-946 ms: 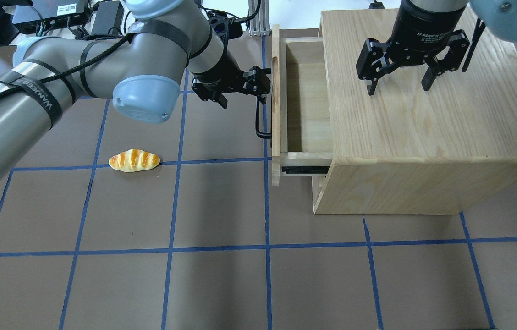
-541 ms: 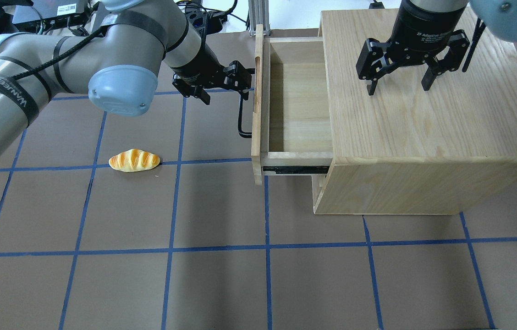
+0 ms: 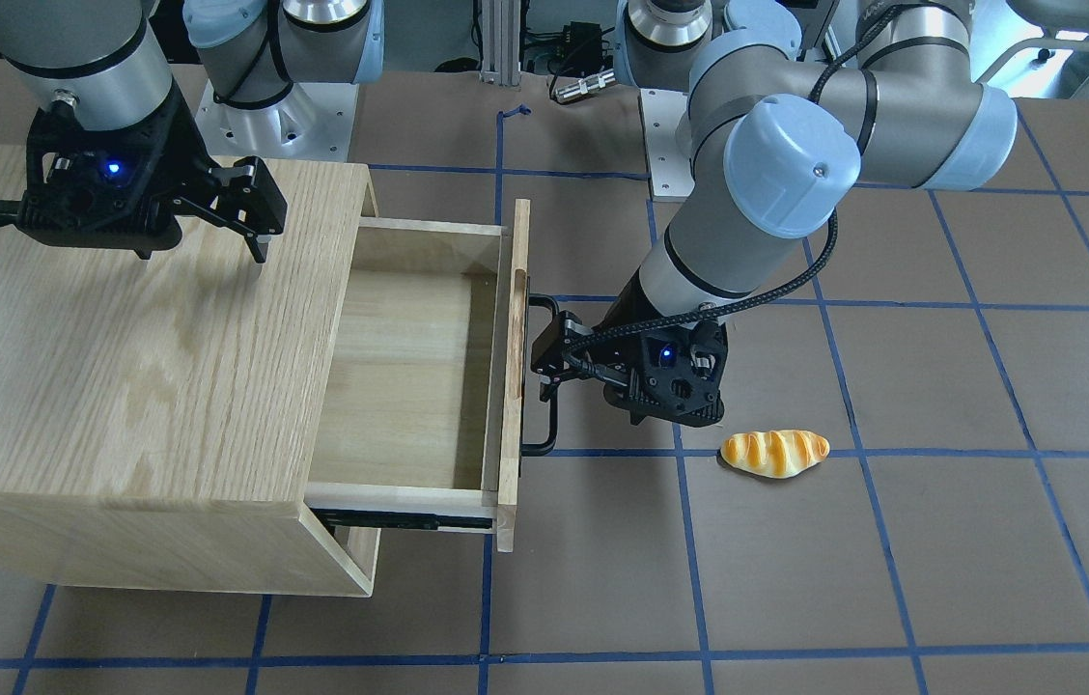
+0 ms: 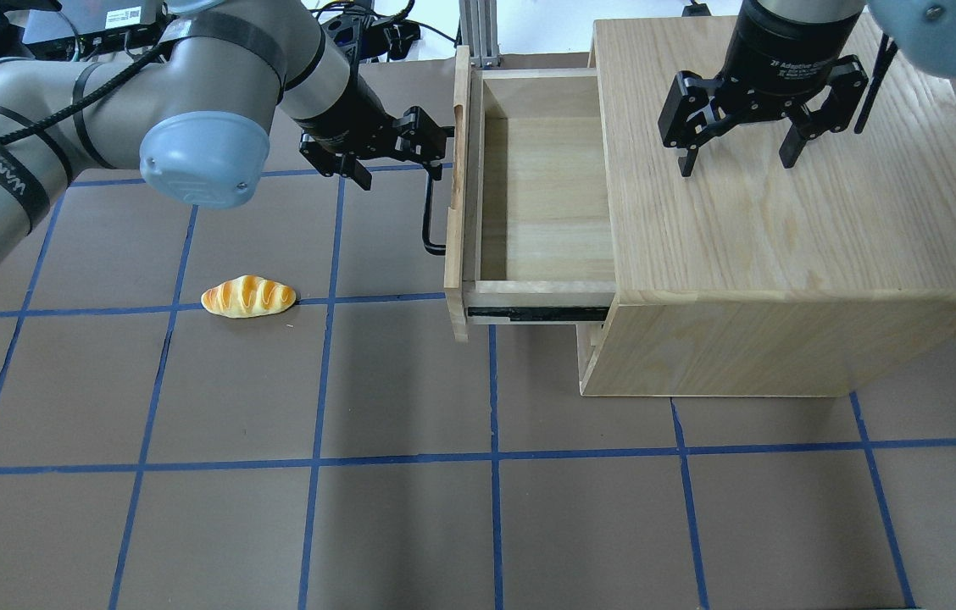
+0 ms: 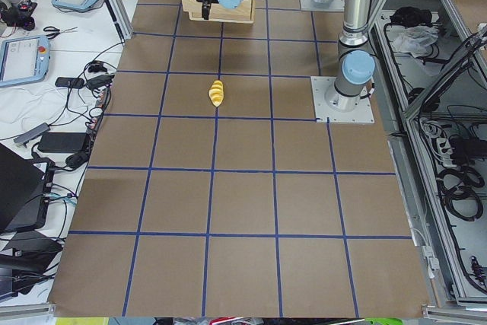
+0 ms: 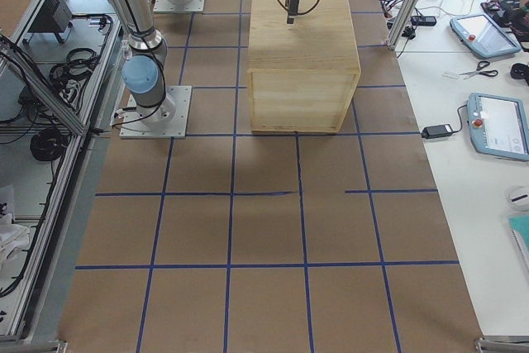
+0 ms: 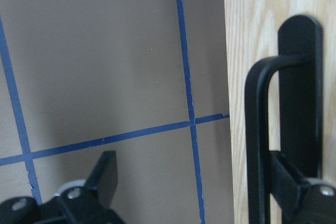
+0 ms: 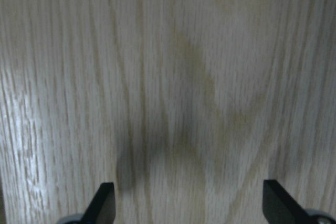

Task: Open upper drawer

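Two robot arms work at a brown surface marked into squares by blue tape. A light-wood cabinet stands on it, with a wide oak-grain top.

The upper drawer stands well out of the cabinet's side that faces the left arm. Its bare wooden floor and side walls are open to view. A black slide rail shows along its near side. Its front panel is upright and carries a long black bar handle on its outer face. A long notch is cut near the panel's top edge.

The left hand is at the handle's far end. Its fingers are spread wide. In the left wrist view, one finger sits behind the black bar, between the bar and the wooden panel. The other finger hangs over the brown surface, well apart from the handle. So the hand hooks the bar rather than pinching it.

The right hand points down over the cabinet top, near the top's far edge. Its fingers are spread wide and hold nothing. The fingertips are close to the wood; whether they touch it cannot be told.

One small golden bread roll lies on the surface by a blue tape line, well apart from the drawer and from both hands.
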Robot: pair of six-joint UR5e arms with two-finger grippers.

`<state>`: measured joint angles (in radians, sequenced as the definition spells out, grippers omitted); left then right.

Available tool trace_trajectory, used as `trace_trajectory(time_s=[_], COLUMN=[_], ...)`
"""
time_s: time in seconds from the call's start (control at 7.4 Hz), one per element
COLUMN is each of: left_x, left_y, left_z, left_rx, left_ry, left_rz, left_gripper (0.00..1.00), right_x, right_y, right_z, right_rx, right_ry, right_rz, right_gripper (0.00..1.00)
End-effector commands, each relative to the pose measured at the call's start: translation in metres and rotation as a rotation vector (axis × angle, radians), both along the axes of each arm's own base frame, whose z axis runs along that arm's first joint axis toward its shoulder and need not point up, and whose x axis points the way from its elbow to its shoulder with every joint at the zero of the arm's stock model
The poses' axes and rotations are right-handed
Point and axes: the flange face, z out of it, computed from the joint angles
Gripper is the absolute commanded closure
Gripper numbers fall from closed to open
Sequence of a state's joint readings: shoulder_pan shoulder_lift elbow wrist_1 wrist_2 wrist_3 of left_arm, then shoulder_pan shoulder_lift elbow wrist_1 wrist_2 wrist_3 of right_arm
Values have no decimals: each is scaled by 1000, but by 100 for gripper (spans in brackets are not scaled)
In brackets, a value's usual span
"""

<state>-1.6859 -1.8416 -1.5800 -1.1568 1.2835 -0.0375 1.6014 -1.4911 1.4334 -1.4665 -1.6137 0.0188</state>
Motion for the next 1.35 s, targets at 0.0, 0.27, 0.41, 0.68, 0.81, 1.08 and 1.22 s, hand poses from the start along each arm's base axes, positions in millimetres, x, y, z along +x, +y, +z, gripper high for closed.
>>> trace_trajectory(time_s=[0.0,0.27,0.41,0.68,0.81,1.08,1.22], left_x=[7,5,4,41,70,107,107], left_y=[-1,11,21,24,26,45,60], left_z=[4,24,41,58,66,82,100], left_rx=[11,55,71,92,117,115,97], left_ry=[-3,4,39,8,-2,-216,-258], left_rz=[-7,6,5,55,102,43,36], left_gripper=[0,0,0,0,0,0,0], right_x=[0,0,0,0,0,0,0], right_y=[0,0,0,0,0,0,0], right_z=[0,0,0,0,0,0,0], right_rx=[-1,-1,-1,1,-1,-1,-1], right_ry=[0,0,0,0,0,0,0], right_rz=[-1,-1,0,0,0,-1,-1], right_gripper=[0,0,0,0,0,0,0])
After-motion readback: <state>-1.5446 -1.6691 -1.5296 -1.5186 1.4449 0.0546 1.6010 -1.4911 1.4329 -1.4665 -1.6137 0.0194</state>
